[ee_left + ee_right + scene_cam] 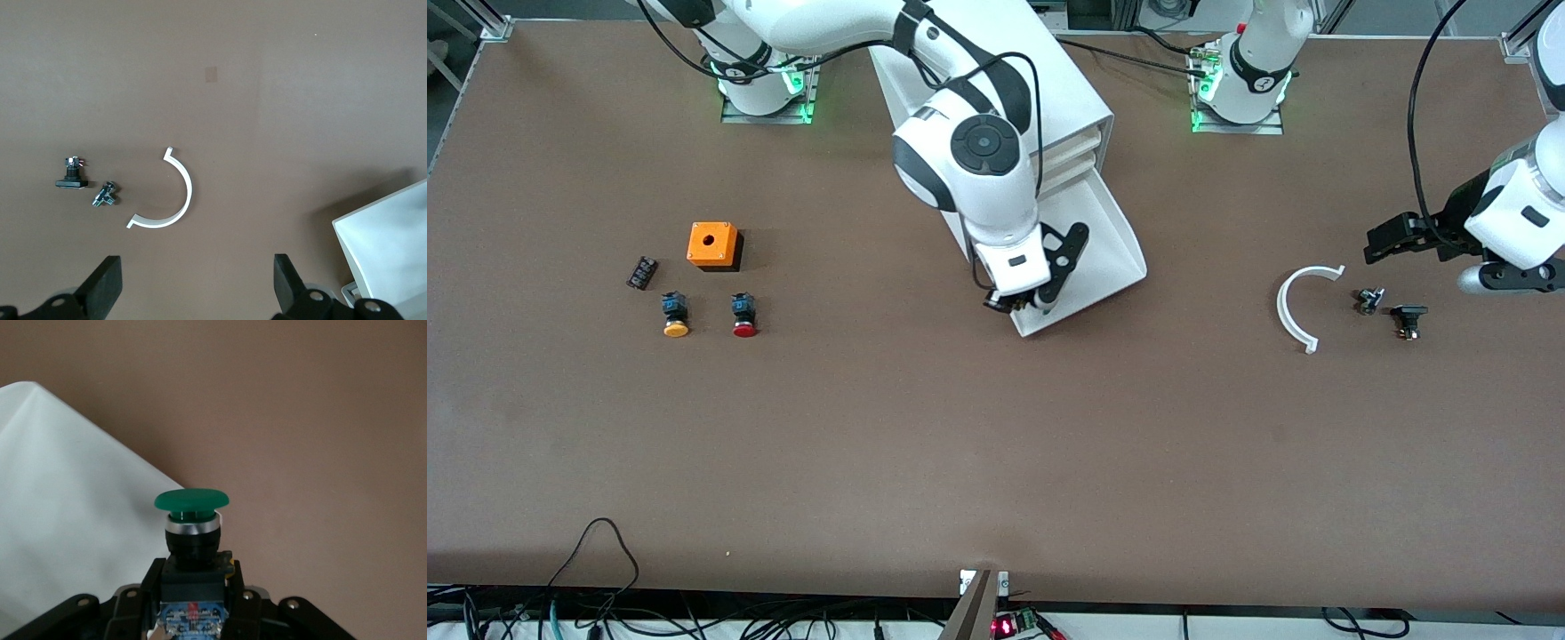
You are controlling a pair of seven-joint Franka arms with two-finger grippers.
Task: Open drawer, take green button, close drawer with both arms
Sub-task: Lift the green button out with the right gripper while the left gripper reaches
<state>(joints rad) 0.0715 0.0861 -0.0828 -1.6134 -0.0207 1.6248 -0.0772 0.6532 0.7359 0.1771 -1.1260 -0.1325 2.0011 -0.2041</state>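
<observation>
The right gripper hangs over the front corner of the open drawer, its fingers pressed together on the green button, which it pinches by the black-blue body with the round cap pointing away from the wrist. The button looks light, hard and stiff: a small moulded part with a metal collar under the cap, unlikely to deform or break under a firm pinch. The cap itself is smooth and domed, so it would probably slip; the squarish body below the collar gives flat faces for the pads, and that is where the hold sits. The drawer is a wide shallow white plastic tray, pulled well out of the white cabinet and sloping down toward the front camera; it is probably light and a little flexible, and should slide home with a push on its front lip. The left gripper waits with its fingers spread wide over the table near the left arm's end, above a white curved clip and two small dark fittings.
</observation>
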